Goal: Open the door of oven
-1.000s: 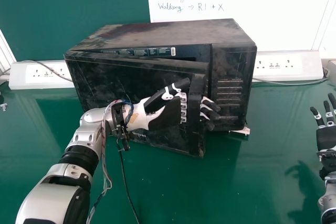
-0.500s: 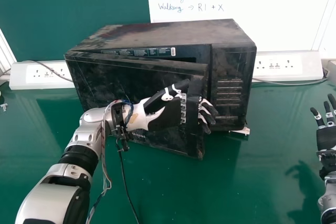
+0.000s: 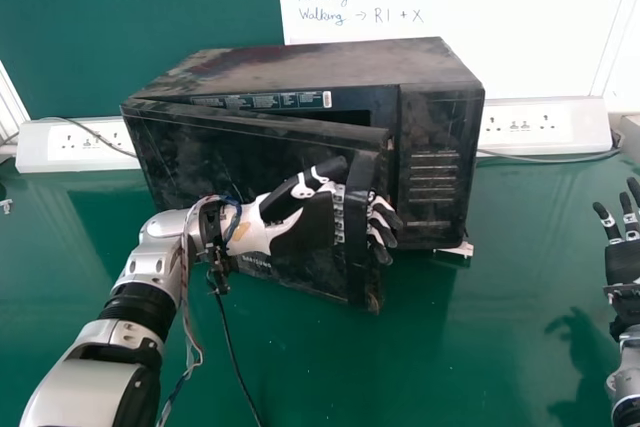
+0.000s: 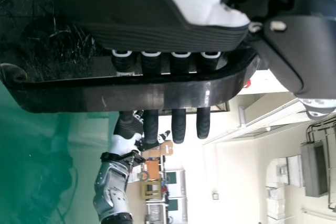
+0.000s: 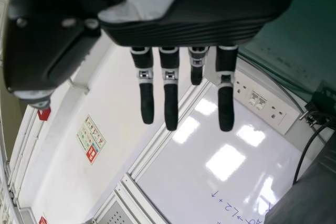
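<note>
The robot's left hand, black and white and jointed (image 3: 312,222), is at the front of the oven, a boxy black appliance with a dusty top (image 3: 310,65). Its nearly straight fingers (image 4: 178,127) reach behind the upright black door handle (image 3: 358,222) and come out past its far side, with the bar lying across them; it is hooked there rather than clenched (the left wrist view shows this best). The thumb is at the near side of the bar, though whether it touches is hard to tell.

The dark, scuffed oven door (image 3: 195,157) is ajar, with its handle edge standing out from the oven's ridged control panel (image 3: 435,172) and a dark gap between.

To the oven's right, well apart, is the right hand, also black and white (image 3: 622,262), with its fingers extended. The oven rests on a glossy green table (image 3: 100,277). Behind it are a green board (image 3: 130,17) and a whiteboard with handwriting (image 3: 500,57); a white socket strip stands on its left (image 3: 35,145) and another on its right (image 3: 585,127).
</note>
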{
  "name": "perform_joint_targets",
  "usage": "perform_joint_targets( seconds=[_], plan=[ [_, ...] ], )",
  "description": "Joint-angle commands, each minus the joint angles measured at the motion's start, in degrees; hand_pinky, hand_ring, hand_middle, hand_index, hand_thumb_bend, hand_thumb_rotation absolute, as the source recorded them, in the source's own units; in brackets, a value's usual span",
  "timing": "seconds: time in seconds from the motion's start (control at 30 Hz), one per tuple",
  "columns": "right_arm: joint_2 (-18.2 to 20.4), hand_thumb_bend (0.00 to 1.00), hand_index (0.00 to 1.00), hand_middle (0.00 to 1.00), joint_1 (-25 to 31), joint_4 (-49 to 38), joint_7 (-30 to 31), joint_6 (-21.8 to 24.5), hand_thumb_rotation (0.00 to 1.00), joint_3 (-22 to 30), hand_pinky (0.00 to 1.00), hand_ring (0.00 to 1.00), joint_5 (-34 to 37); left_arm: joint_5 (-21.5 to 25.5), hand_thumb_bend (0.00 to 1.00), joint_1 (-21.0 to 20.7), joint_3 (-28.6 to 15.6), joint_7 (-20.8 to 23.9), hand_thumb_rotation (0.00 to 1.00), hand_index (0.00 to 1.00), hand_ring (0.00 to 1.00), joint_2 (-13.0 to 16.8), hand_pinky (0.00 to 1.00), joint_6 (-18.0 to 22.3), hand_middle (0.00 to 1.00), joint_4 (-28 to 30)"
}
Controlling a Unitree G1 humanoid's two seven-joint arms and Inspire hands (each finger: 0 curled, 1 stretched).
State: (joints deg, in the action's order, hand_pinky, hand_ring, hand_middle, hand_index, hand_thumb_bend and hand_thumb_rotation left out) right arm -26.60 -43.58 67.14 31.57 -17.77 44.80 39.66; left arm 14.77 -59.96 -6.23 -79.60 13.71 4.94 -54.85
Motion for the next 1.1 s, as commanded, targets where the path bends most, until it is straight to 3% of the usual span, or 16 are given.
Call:
perform_joint_targets(
  seconds=[0.0, 0.23, 0.63, 1.07],
  plan=[
    [0.0, 1.00, 0.65, 0.61, -0.2, -0.4, -0.4, -0.3, 0.85, -0.2, 0.41, 0.49, -0.3, 2.1, 0.88, 2.0, -1.3, 0.0, 0.96, 0.74, 0.58, 1.2, 0.43, -1.3, 0.68, 2.2],
    [-0.1, 1.00, 0.65, 0.61, -0.1, -0.3, -0.5, -0.4, 0.85, -0.3, 0.41, 0.49, -0.4, 4.5, 0.88, 5.3, -1.2, -0.6, 0.96, 0.78, 0.60, 1.8, 0.46, -4.6, 0.69, 7.8],
    [-0.2, 1.00, 0.65, 0.60, -0.1, -0.5, -0.6, -0.1, 0.86, -0.1, 0.41, 0.48, -0.3, 9.3, 0.85, 9.9, -1.5, -2.8, 0.95, 0.75, 0.57, 2.9, 0.43, -10.2, 0.67, 17.5],
    [-0.2, 1.00, 0.66, 0.60, 0.0, -0.5, -0.9, -0.3, 0.86, -0.2, 0.39, 0.48, -0.6, 10.9, 0.86, 12.5, -1.8, -6.5, 0.97, 0.76, 0.60, 4.6, 0.47, -8.5, 0.69, 18.6]
  ],
)
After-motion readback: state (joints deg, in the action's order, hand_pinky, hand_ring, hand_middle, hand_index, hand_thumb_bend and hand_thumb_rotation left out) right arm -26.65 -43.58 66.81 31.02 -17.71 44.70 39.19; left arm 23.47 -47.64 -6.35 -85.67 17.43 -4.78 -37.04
